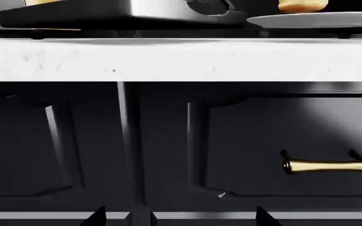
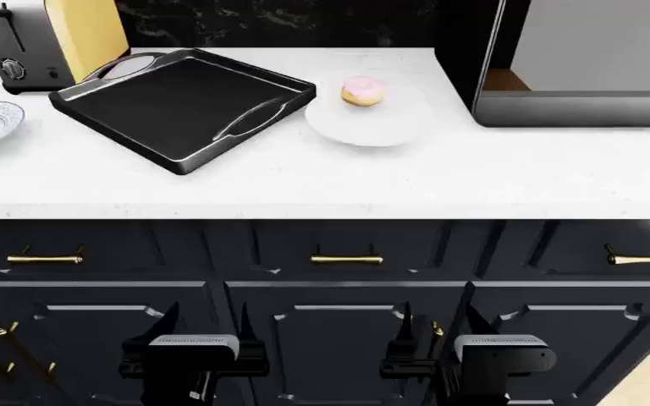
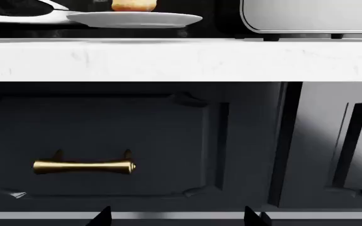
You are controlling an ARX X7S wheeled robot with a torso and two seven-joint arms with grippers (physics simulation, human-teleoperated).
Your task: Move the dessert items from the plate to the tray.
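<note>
The pink doughnut [image 2: 362, 91] sits on the white plate [image 2: 399, 123], just beside the black tray [image 2: 145, 106]. It looks light and soft; better grip its sides. Both claws, left [image 2: 193, 355] and right [image 2: 494, 355], hang low, both spread open

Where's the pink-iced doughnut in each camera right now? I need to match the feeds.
Head view: the doughnut sits on the white plate, right of the black tray.
Left wrist view: only its tan side shows, at the top right edge, above the plate rim.
Right wrist view: top edge, left of centre, on the plate.
Shared landmark: the white plate on the counter.
</note>
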